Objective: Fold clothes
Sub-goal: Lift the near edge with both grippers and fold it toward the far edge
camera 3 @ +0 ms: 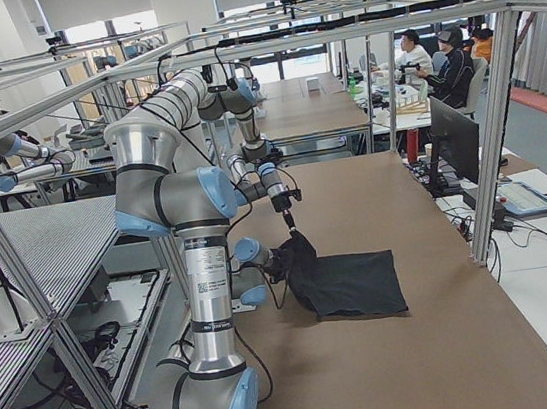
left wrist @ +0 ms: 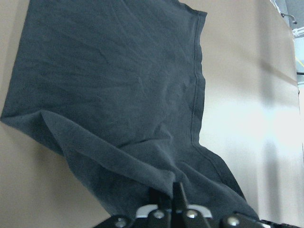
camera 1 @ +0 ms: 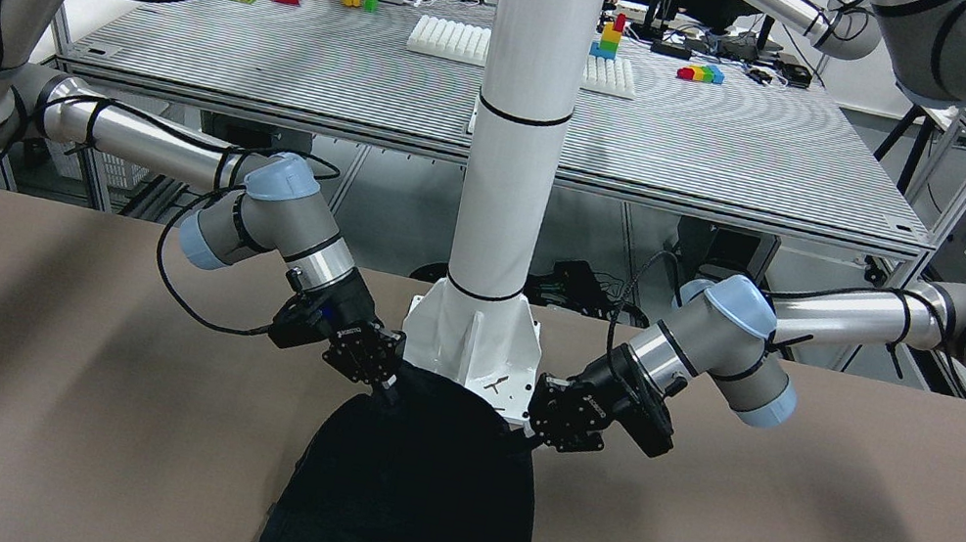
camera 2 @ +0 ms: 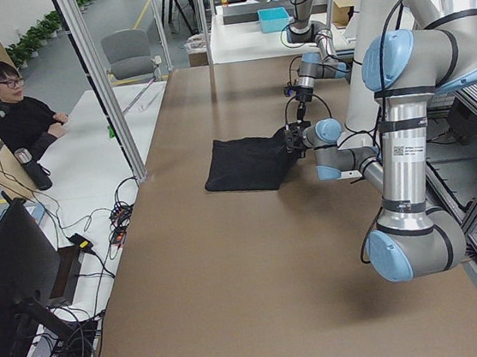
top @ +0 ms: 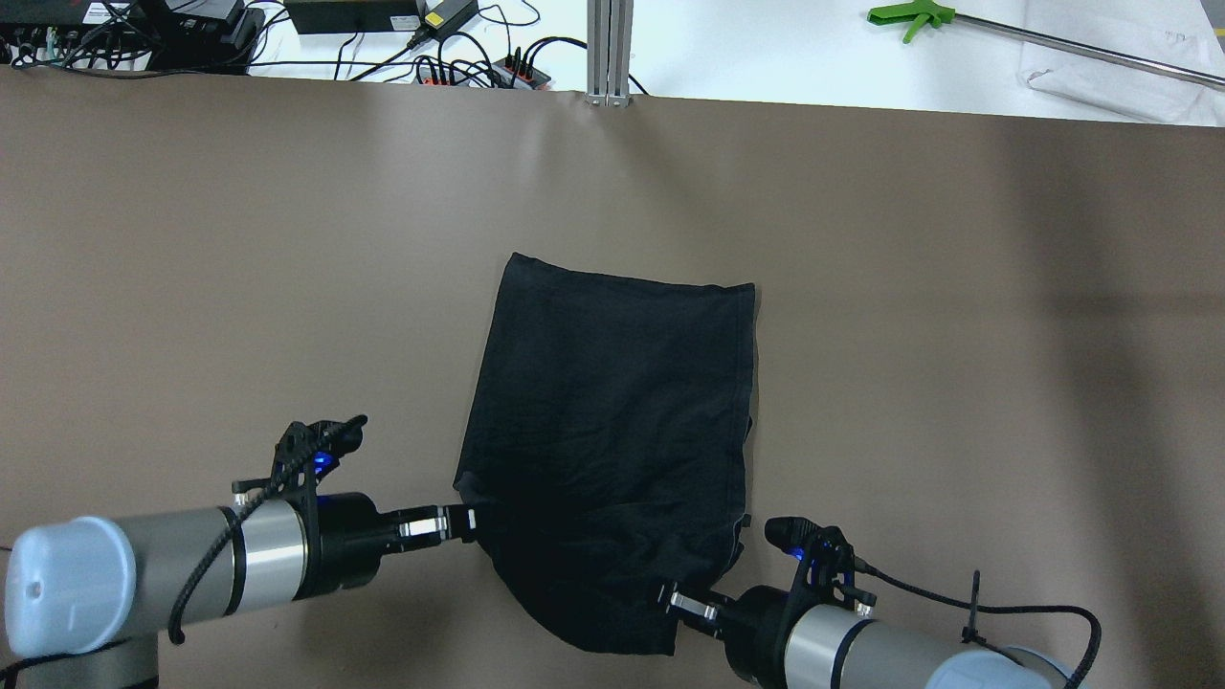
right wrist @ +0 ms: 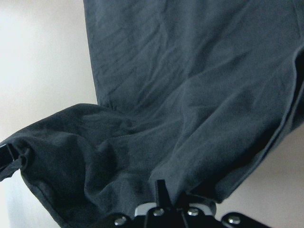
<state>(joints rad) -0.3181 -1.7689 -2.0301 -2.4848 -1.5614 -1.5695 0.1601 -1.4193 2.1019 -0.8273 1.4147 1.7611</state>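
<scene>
1. Nearest the robot, the white pole base (camera 1: 472, 334) sits between the two wrists. The raised near edge of the black cloth (top: 612, 402) hangs just in front of it.
2. Left hand (top: 471, 522): fingers together, clamped on the cloth's near-left corner. In the wrist view the fabric runs straight into the closed tips.
3. Right hand (top: 670, 603): likewise pinched shut, on the near-right corner. Black fabric hides the tips, so we cannot tell how many layers it holds; probably just the one edge.
4. Between the hands the near edge sags in a loose belly, off the worktop (top: 191, 287). The right corner sits closer to the robot than the left.
5. Farther out, the rest of the cloth lies flat on the worktop with a few soft creases. The far hem (top: 632, 279) is straight.
6. Our reading: the step in hand is carrying the near edge over to the far hem for a half fold.
   - Spread the hands a little to take out the sag.
   - Square up the two corners.
   - Travel together at one height in a low arc, so the flat half is not dragged.
   - Set corners on corners, then let go.
</scene>
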